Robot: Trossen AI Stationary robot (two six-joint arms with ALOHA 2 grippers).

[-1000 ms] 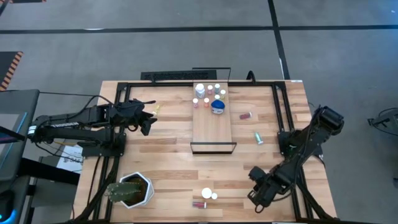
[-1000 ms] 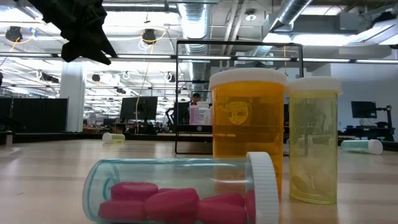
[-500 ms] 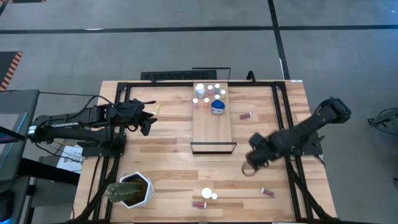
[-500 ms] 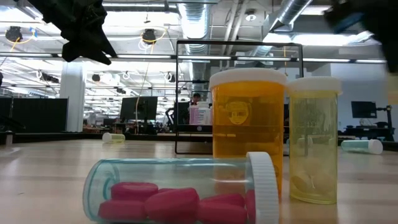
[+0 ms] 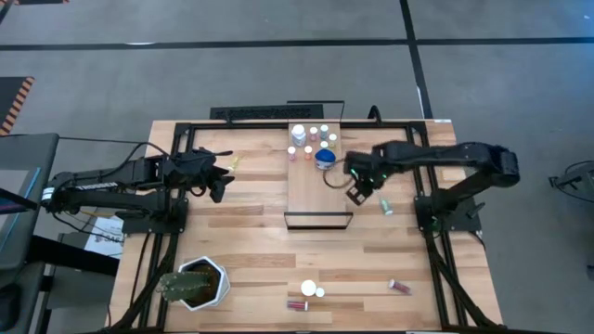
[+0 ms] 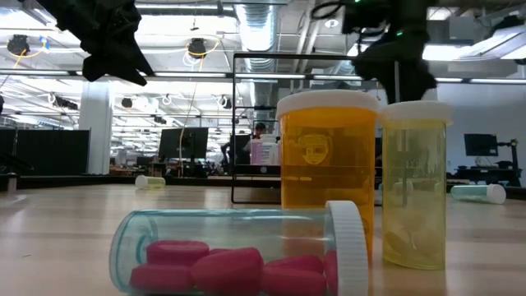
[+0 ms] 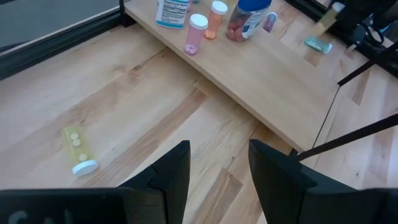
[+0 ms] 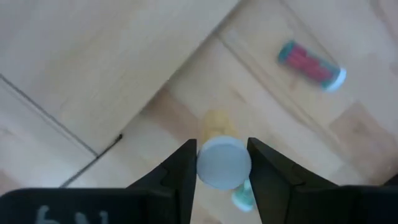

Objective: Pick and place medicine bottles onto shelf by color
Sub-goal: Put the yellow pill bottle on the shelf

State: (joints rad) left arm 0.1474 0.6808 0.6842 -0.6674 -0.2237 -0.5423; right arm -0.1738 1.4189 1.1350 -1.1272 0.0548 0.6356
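Observation:
The shelf (image 5: pixel 318 186) lies mid-table, with several bottles (image 5: pixel 312 139) standing on its far end, a wider blue one (image 5: pixel 325 159) among them. My right gripper (image 5: pixel 355 192) hangs above the table just right of the shelf, shut on a small white-capped bottle (image 8: pixel 224 163) with a yellowish body. A red bottle (image 8: pixel 309 63) and a teal one (image 5: pixel 385 206) lie on the table near it. My left gripper (image 5: pixel 218 181) waits open and empty left of the shelf (image 7: pixel 217 174), near a yellow vial (image 7: pixel 78 149) lying on the table. My right gripper pinches the bottle at its white cap (image 8: pixel 208 168) between its two fingers, one on each side. The fingers point down from above. The bottle is lifted clear of the table, its yellowish body (image 8: pixel 214 124) showing beyond the cap.
Three bottles sit near the front edge: an orange one (image 6: pixel 329 173), a pale yellow one (image 6: pixel 415 185) and one with pink pills on its side (image 6: pixel 238 251). Another red bottle (image 5: pixel 399 286) lies front right. A white hexagonal plant pot (image 5: pixel 200 283) stands front left.
My right gripper has swung from the table's near right corner toward the far edge and leftward, ending beside the shelf's right edge. A red bottle now shows on the table where the gripper was. My left arm has kept still.

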